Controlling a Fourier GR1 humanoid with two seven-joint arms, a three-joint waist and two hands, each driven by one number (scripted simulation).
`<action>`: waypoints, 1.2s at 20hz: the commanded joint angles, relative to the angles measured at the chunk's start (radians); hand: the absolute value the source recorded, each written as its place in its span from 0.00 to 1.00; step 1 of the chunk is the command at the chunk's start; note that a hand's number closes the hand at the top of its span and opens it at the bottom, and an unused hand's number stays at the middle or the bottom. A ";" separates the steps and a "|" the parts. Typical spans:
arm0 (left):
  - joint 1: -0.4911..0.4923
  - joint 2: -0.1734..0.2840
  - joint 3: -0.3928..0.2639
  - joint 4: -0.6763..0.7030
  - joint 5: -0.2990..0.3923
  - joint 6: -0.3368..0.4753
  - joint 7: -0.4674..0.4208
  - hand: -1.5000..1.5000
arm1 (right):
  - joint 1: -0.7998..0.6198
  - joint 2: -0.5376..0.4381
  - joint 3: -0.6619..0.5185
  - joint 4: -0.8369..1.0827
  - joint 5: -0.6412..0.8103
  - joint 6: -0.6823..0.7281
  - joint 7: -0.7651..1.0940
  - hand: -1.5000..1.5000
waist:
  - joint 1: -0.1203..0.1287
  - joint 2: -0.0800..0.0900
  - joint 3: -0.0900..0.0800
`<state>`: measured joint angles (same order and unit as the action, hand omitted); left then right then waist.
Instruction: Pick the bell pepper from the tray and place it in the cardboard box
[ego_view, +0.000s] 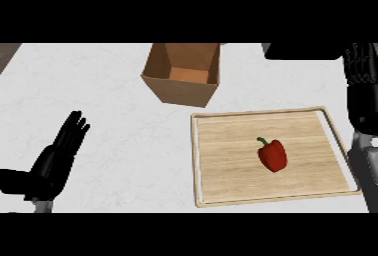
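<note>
Left hand (59, 152) we see at lower left over the white counter (111, 100), fingers straight and together, holding nothing. Right hand (362, 75) we see along the right edge, off the tray, to the right of its back right corner; its fingers look relaxed and hold nothing. Red bell pepper (272, 155) with a green stem lies on the wooden tray (221, 165), slightly right of centre, well apart from both hands. Open cardboard box (181, 75) stands beyond the tray's upper left corner, near it.
</note>
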<state>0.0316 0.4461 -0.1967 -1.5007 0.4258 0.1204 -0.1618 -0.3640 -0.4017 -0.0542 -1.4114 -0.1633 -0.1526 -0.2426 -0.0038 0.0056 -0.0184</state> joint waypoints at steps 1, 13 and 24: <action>-0.032 0.021 0.037 0.048 -0.026 0.015 0.023 0.50 | 0.045 -0.012 0.033 0.013 -0.036 0.128 -0.006 0.00 | 0.002 -0.005 0.019; -0.092 0.192 0.057 0.154 -0.267 0.208 0.152 0.50 | 0.153 -0.187 0.299 0.189 0.079 0.596 -0.403 0.00 | 0.011 0.011 0.025; -0.162 0.140 0.038 0.240 -0.329 0.227 0.169 0.50 | -0.105 -0.381 0.385 0.390 0.425 0.547 -0.663 0.00 | 0.027 0.004 0.019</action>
<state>-0.1064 0.6007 -0.1606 -1.2955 0.1088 0.3424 0.0092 -0.4012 -0.7103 0.2748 -1.0385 0.1293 0.3704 -0.8147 0.0243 0.0114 0.0027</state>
